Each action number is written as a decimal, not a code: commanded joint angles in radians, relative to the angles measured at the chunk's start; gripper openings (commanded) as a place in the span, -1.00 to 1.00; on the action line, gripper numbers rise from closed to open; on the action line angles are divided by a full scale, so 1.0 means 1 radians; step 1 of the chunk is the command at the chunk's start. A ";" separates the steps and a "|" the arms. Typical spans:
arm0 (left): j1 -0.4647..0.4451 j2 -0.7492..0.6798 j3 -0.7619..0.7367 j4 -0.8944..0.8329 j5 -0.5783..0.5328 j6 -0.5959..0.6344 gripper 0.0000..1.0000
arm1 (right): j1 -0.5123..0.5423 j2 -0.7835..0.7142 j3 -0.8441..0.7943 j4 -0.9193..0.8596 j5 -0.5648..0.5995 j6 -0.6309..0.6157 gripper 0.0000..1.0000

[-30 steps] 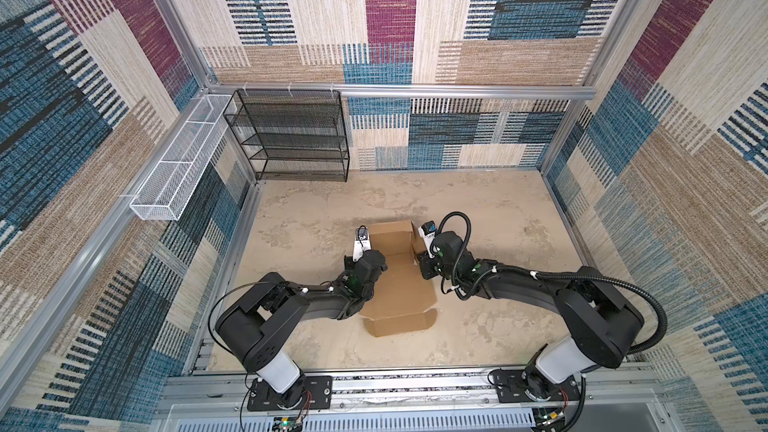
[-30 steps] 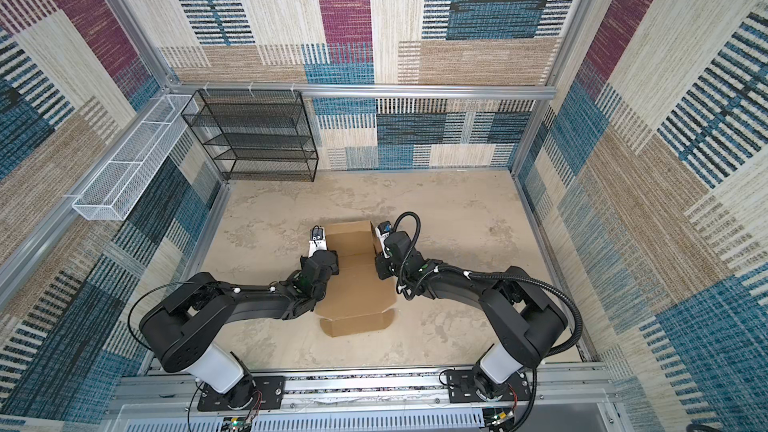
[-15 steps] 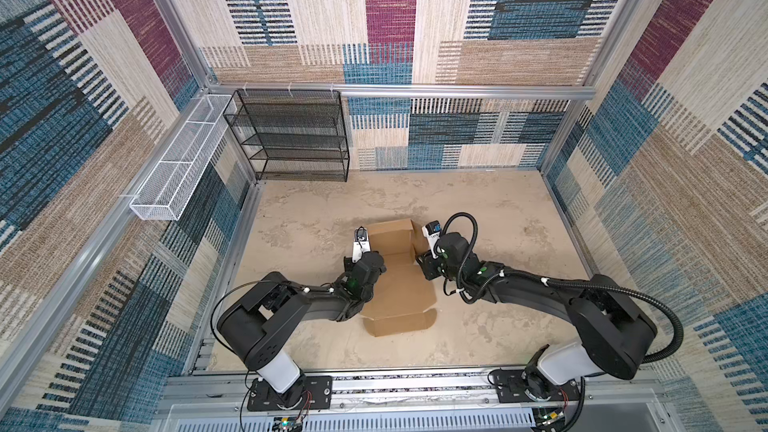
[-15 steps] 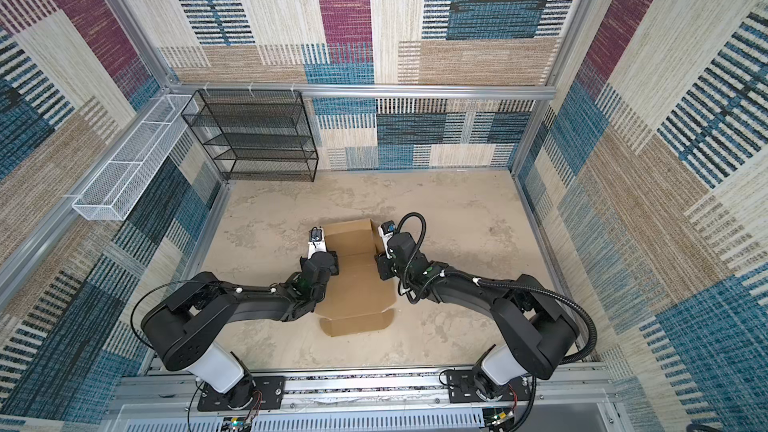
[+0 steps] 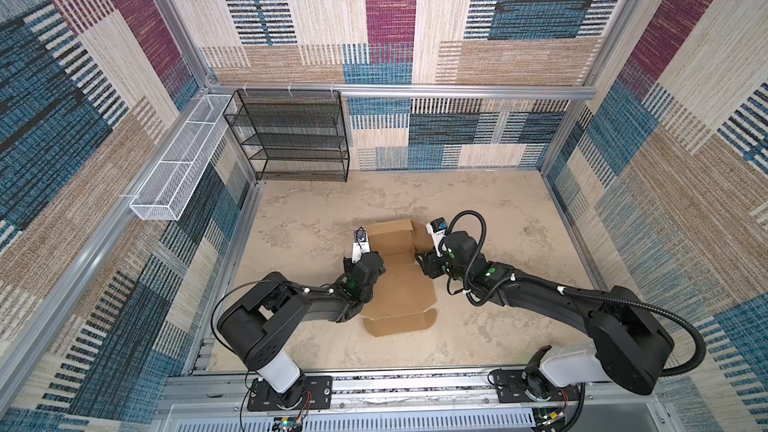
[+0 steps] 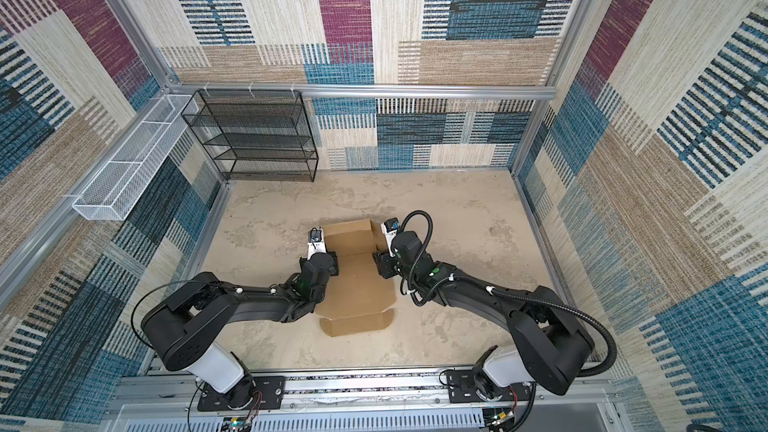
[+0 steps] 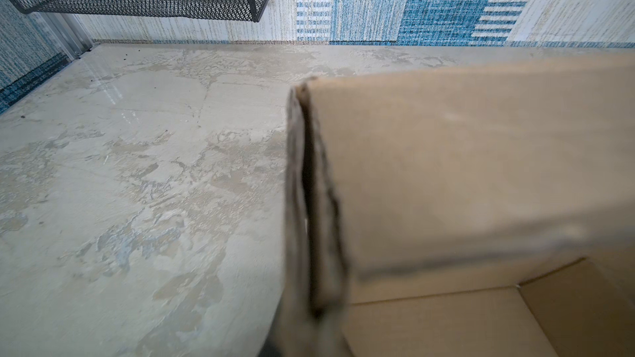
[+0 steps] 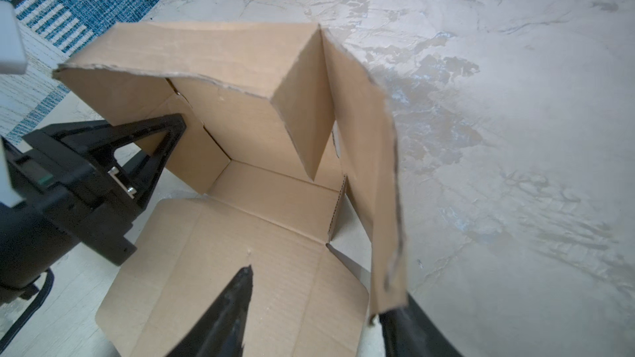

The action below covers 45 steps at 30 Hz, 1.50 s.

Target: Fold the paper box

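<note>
Top views both place the paper box (image 5: 401,284) on the table (image 5: 498,209), a little below the middle of the frame, between the two arms. Its long axis runs from upper frame to lower frame, almost straight. The upper end is folded up into a rear panel with side walls. The lower end is a flap lying flat and pointing at the lower edge of the frame.

The left gripper (image 5: 368,261) sits at the box's left wall. In the left wrist view the doubled edge of that wall runs down into the bottom centre of the frame, and the jaws are clamped tight on it. In the right wrist view the right gripper (image 8: 316,291) has its fingers spread apart, with the box's right wall standing between them, close beside the lower-right finger; contact cannot be told.

Bare table spreads above the box and to its right, with a narrower strip to its left. A black mesh rack (image 5: 291,139) hangs above the table's upper left corner, well apart from the box. A white wire basket (image 5: 178,164) hangs further left, above the table's left edge.
</note>
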 commanded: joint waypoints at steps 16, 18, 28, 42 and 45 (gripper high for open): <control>-0.001 -0.010 0.015 -0.067 0.033 0.028 -1.00 | -0.280 -0.082 0.128 -0.204 0.078 0.039 0.24; -0.001 -0.014 0.018 -0.072 0.035 0.026 -1.00 | -0.311 0.005 0.168 -0.211 0.072 0.022 0.24; -0.001 -0.012 0.047 -0.134 0.039 0.028 -1.00 | -0.346 0.172 0.169 -0.089 -0.153 -0.158 0.20; -0.001 -0.011 0.054 -0.154 0.036 0.014 -1.00 | -0.255 0.145 0.104 -0.018 -0.230 -0.253 0.20; -0.001 -0.010 0.054 -0.152 0.040 0.013 -1.00 | -0.239 0.143 0.104 -0.009 -0.226 -0.257 0.20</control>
